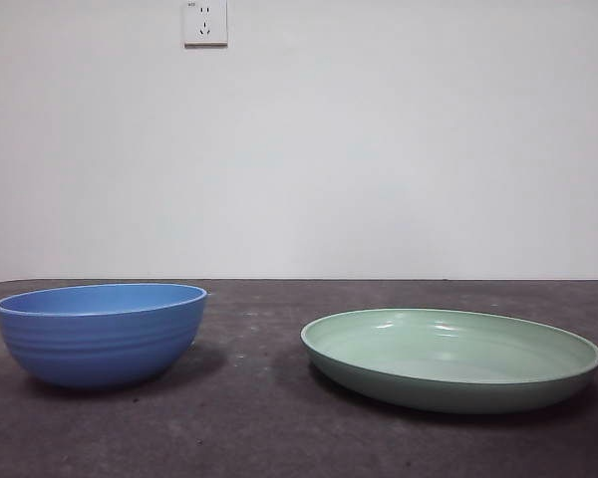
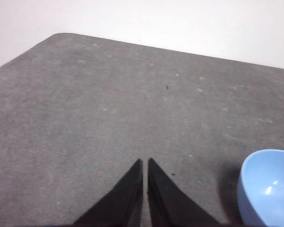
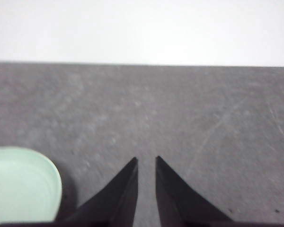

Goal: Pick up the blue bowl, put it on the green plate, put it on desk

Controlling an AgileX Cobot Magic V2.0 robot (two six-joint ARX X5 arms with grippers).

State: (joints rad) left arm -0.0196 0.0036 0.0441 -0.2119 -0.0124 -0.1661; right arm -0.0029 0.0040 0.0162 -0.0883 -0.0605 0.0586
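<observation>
The blue bowl (image 1: 100, 334) stands upright on the desk (image 1: 259, 428) at the left of the front view. The green plate (image 1: 448, 357) lies flat on the desk at the right, apart from the bowl and with nothing in it. Neither arm shows in the front view. My left gripper (image 2: 145, 161) is shut and empty above bare desk, and the bowl (image 2: 270, 189) lies off to its side. My right gripper (image 3: 146, 159) is shut but for a narrow slit and empty, and the plate (image 3: 21, 184) lies off to its side.
A white wall with a power socket (image 1: 205, 22) stands behind the desk. The desk's far edge (image 3: 142, 64) meets the wall, and a rounded corner of the desk (image 2: 61, 35) shows in the left wrist view.
</observation>
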